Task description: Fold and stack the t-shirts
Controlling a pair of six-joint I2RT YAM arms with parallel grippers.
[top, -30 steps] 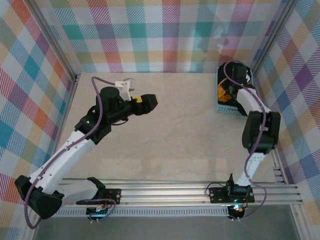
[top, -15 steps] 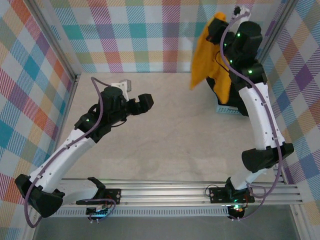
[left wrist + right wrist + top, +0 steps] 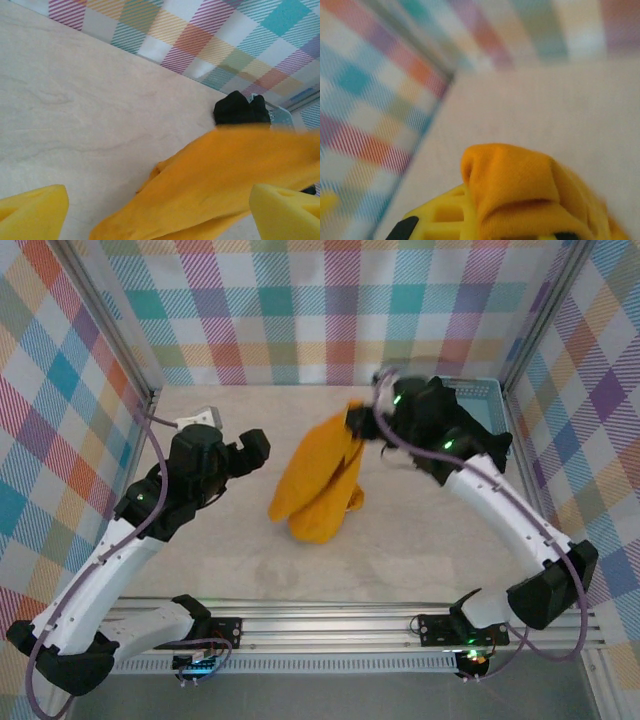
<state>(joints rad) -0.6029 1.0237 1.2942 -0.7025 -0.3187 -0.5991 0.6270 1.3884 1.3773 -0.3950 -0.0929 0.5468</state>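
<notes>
An orange-yellow t-shirt (image 3: 318,485) hangs bunched from my right gripper (image 3: 362,422), and its lower end hangs above the table. In the right wrist view the gripper (image 3: 520,230) is shut on a fold of this shirt (image 3: 515,185), beside one yellow finger (image 3: 440,220). My left gripper (image 3: 250,448) hovers just left of the shirt, apart from it and open. In the left wrist view that gripper (image 3: 160,212) has its yellow fingertips (image 3: 35,210) spread wide, and the shirt (image 3: 220,180) stretches across below them. A black t-shirt hangs over the basket's edge.
A light blue basket (image 3: 475,386) stands at the back right corner, partly behind the right arm. Plaid walls (image 3: 330,310) close in the table (image 3: 400,550) on three sides. A black shape (image 3: 239,109) shows beyond the shirt; it is a black t-shirt.
The right arm lifted the orange-yellow shirt out of the basket, swung it high, then brought it left over the table's middle. The left gripper drew back to the left.
</notes>
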